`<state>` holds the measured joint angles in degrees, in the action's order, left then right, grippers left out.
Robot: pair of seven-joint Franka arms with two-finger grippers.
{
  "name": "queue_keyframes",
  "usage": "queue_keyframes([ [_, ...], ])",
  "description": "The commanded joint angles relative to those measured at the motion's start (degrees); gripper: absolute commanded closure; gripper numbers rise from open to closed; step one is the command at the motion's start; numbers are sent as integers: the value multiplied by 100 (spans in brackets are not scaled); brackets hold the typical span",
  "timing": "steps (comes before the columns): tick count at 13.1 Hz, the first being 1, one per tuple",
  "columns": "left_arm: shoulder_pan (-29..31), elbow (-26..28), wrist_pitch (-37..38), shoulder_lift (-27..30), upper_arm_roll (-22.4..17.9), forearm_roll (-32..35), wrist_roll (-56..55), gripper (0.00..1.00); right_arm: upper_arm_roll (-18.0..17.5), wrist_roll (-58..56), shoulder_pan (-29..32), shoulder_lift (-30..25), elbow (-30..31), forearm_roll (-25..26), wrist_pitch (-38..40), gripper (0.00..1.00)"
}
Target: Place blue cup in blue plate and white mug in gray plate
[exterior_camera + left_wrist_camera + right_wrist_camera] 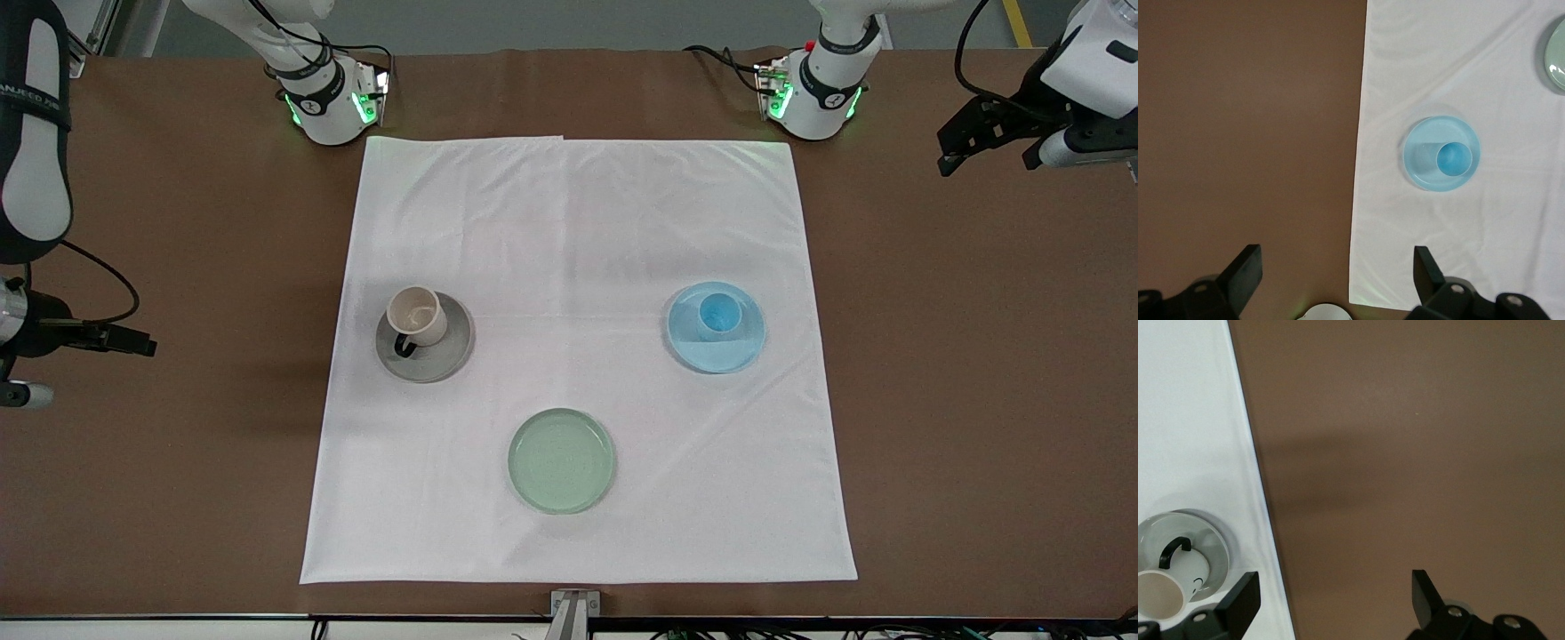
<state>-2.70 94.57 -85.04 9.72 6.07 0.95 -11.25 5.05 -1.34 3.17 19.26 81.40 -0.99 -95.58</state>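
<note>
The blue cup [718, 313] stands upright in the blue plate [716, 357] toward the left arm's end of the white cloth. The left wrist view shows the cup [1453, 158] in the plate [1418, 163] too. The white mug [416, 314] stands upright in the gray plate [447, 358], its dark handle toward the front camera. It shows in the right wrist view [1165, 593] on the plate [1215, 550]. My left gripper [989, 158] [1337, 260] is open and empty over bare table. My right gripper [142, 345] [1335, 583] is open and empty over bare table beside the cloth.
A pale green plate [561, 460] [1557, 53] lies empty on the white cloth [578, 222], nearer the front camera than the other plates. The arms' bases [324, 98] [813, 89] stand at the cloth's back edge. Brown table surrounds the cloth.
</note>
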Motion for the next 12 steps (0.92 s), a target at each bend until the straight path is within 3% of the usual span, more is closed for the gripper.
queue_keyframes([
  [1,24,17,-75,-5,-18,-51,106,0,-92,-15,44,43,-404,91,268,0],
  [7,24,18,-66,-22,-18,-51,106,0,-127,20,8,-246,-423,-103,785,0],
  [12,24,-9,-83,-31,-18,-60,106,0,-127,28,-299,-1221,735,-24,577,0],
])
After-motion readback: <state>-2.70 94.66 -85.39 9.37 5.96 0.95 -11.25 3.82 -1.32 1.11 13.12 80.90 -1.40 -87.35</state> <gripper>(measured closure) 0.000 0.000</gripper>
